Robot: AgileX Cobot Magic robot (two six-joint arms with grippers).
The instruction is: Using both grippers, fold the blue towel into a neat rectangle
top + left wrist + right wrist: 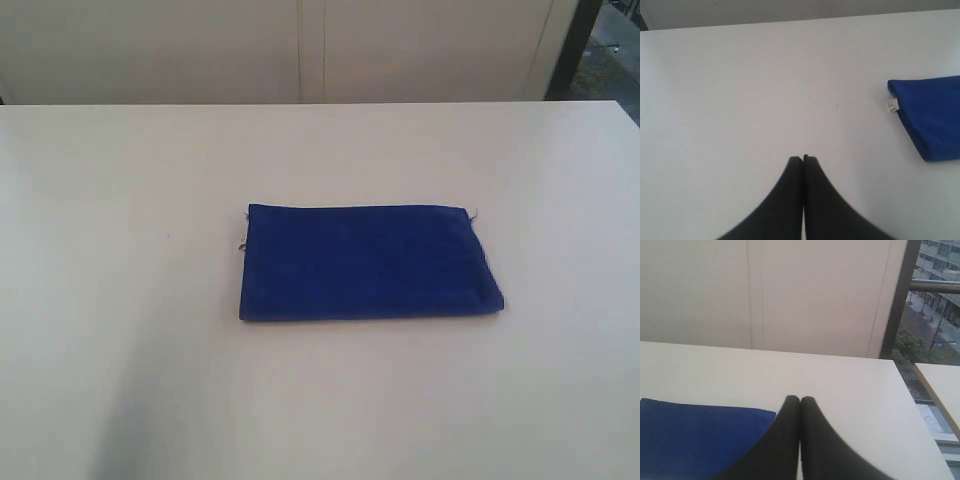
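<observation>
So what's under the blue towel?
The blue towel lies flat on the white table, which shows all around it. The spot right beneath is covered, so anything hiding there cannot be seen.

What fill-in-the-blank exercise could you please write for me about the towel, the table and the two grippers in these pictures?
1. The folded towel lying on the table is ____ in colour.
2. The left gripper has its jaws ____, with nothing between them.
3. The right gripper is shut too and holds ____.
4. The small label by the towel's corner is ____ in colour.

Missing words: blue; shut; nothing; white.
</observation>
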